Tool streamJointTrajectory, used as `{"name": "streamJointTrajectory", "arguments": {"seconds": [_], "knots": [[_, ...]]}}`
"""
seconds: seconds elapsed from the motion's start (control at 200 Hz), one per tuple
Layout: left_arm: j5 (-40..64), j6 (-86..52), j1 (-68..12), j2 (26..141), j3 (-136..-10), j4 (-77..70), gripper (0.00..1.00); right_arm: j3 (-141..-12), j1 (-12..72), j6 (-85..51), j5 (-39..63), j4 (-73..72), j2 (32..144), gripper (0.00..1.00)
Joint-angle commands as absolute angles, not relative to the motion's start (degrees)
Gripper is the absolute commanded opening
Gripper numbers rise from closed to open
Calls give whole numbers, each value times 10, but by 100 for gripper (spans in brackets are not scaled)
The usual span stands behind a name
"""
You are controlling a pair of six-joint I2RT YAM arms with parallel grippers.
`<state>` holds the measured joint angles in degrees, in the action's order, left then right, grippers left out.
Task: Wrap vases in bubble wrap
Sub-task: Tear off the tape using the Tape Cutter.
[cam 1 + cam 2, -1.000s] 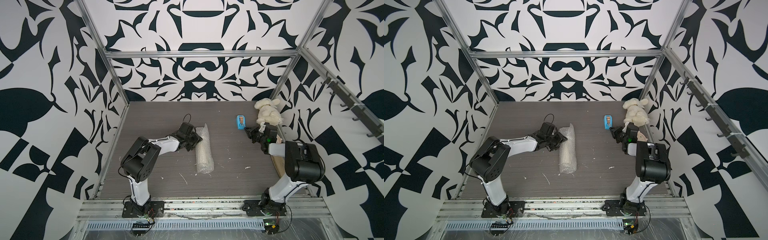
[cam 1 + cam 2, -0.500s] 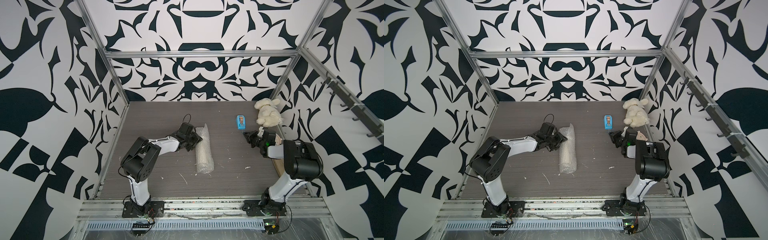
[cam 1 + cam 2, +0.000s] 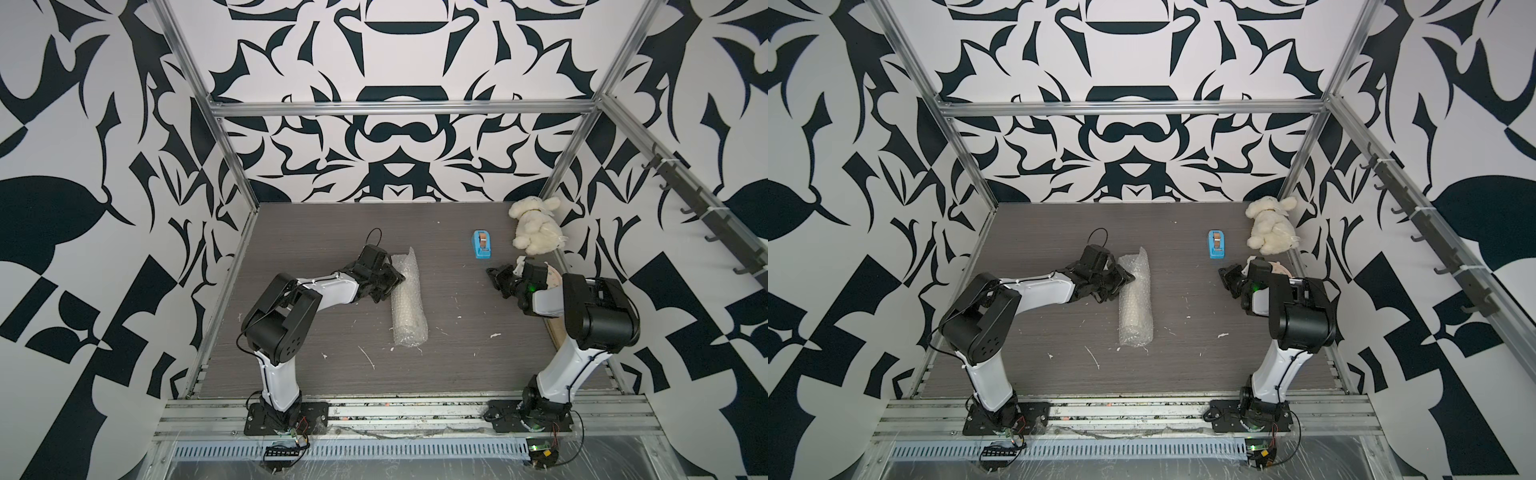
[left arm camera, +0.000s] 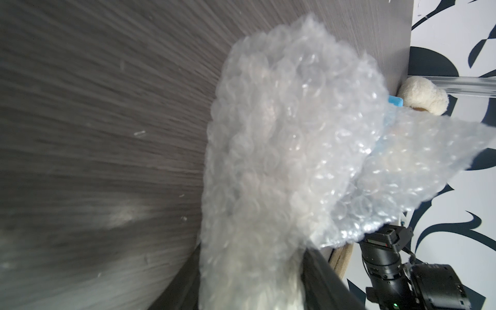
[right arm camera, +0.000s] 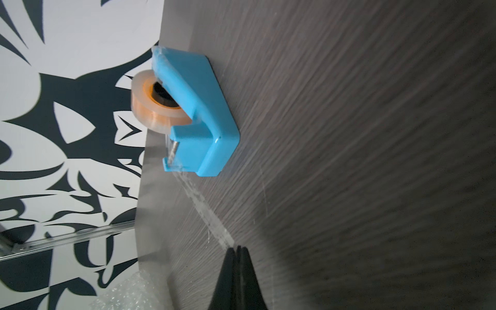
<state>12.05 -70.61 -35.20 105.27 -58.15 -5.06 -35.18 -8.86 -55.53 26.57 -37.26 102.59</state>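
The bubble wrap [image 3: 408, 307] [image 3: 1135, 303] lies rolled into a long bundle at mid-table. The vase is wrapped inside it, and only a pale shape shows through. My left gripper [image 3: 395, 280] [image 3: 1125, 278] is shut on the bundle's far half. In the left wrist view its dark fingers [image 4: 319, 271] press both sides of the bubble wrap [image 4: 281, 134]. My right gripper [image 3: 494, 274] [image 3: 1225, 274] [image 5: 237, 248] is shut on a clear tape strip [image 5: 204, 206]. The strip runs from the blue tape dispenser [image 3: 482, 245] [image 5: 198, 112] to its tips.
A cream plush toy [image 3: 536, 230] [image 3: 1271, 230] sits in the far right corner. A round pale disc [image 3: 555, 276] lies partly under the right arm by the right wall. Small white scraps [image 3: 368, 357] dot the near table. Patterned walls enclose three sides.
My right gripper has drawn back a little from the tape dispenser toward the table's front. The left arm and the wrapped bundle have not moved.
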Motion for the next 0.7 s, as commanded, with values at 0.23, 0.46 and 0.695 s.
{"name": "streamJointTrajectory", "arguments": {"seconds": [0.23,0.46,0.695], "knots": [[120,-706,-356,1062,-563,-1,52,-353,-85,-475,154,-152,1004,0],[119,-704,-355,1051,-555,1,52,-338,-85,-498,164,-183,1001,0],[122,-704,-356,1051,-554,-5,52,-347,-84,-526,254,-249,1038,0]]}}
